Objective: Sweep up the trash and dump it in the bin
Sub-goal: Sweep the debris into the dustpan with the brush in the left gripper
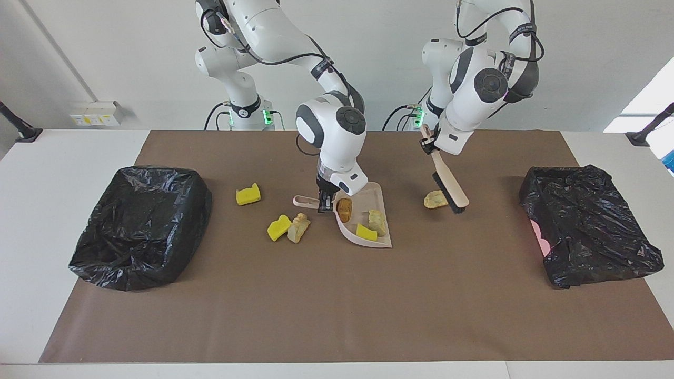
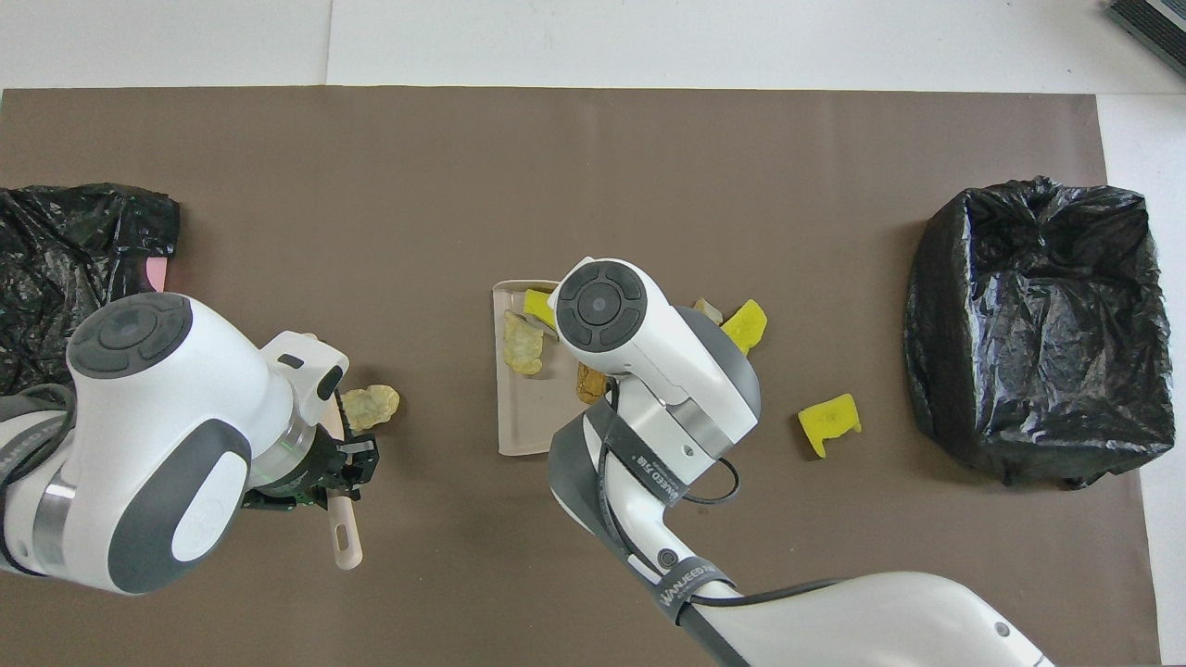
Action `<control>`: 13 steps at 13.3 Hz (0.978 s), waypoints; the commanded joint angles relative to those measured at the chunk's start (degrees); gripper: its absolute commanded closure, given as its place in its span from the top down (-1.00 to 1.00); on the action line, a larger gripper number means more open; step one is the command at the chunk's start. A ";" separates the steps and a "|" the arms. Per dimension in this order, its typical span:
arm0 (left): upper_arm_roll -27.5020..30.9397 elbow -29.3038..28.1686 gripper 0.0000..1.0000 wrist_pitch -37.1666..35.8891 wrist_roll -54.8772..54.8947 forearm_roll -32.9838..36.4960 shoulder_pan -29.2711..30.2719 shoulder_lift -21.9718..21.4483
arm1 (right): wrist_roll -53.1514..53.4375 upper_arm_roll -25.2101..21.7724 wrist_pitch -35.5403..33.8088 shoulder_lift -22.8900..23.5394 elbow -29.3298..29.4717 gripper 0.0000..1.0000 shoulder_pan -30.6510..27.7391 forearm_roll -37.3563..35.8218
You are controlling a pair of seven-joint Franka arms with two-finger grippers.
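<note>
Sweeping step, partway. Right hand (image 1: 326,201) is clamped on the dustpan (image 1: 380,192) handle, pan flat on the bench mat; three trash pieces (image 1: 368,223) lie in it. Left hand (image 1: 427,143) grips the brush (image 1: 449,185), lifted in the air near a tan chunk (image 1: 436,199) toward the left arm's end. Three pieces (image 1: 287,227) lie loose toward the right arm's end. Next, by my reading: drag the chunk into the pan.
</note>
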 commanded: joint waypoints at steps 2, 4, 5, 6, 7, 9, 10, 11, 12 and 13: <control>-0.67 -13.04 -1.00 4.29 -1.90 0.86 2.54 -9.16 | -1.10 0.38 1.15 -0.31 -1.41 -1.00 -0.08 -0.60; -0.84 -15.67 -1.00 10.51 -1.99 0.86 1.76 -6.80 | -1.01 0.38 1.24 -0.40 -1.59 -1.00 0.00 -0.51; -0.93 -16.30 -1.00 12.90 -1.55 0.86 1.49 -6.70 | -1.01 0.38 1.15 -0.40 -1.59 -1.00 0.00 -0.51; -1.02 -16.39 -1.00 14.75 -1.55 0.86 -0.34 -5.14 | -0.92 0.38 1.15 -0.49 -1.68 -1.00 0.00 -0.51; -1.02 -16.30 -1.00 17.64 -1.98 0.86 -1.66 -2.86 | -1.01 0.38 1.15 -0.49 -1.68 -1.00 0.00 -0.51; -1.11 -15.43 -1.00 22.13 -1.81 0.34 -4.38 -1.18 | -0.92 0.38 1.24 -0.49 -1.77 -1.00 0.00 -0.42; -1.11 -14.29 -1.00 23.28 -1.03 0.08 -6.49 -0.56 | -0.83 0.38 1.42 -0.49 -1.77 -1.00 0.00 -0.42; -1.20 -13.41 -1.00 25.64 -1.02 -0.01 -8.60 0.58 | -0.66 0.38 1.59 -0.49 -1.94 -1.00 0.00 -0.42; -1.20 -11.92 -1.00 27.58 -1.11 -1.06 -10.88 2.94 | -0.57 0.38 2.81 -0.75 -2.81 -1.00 -0.08 -0.34; -1.20 -9.73 -1.00 28.73 -1.02 -2.81 -12.55 6.10 | -0.39 0.38 4.04 -1.01 -3.95 -1.00 0.00 -0.34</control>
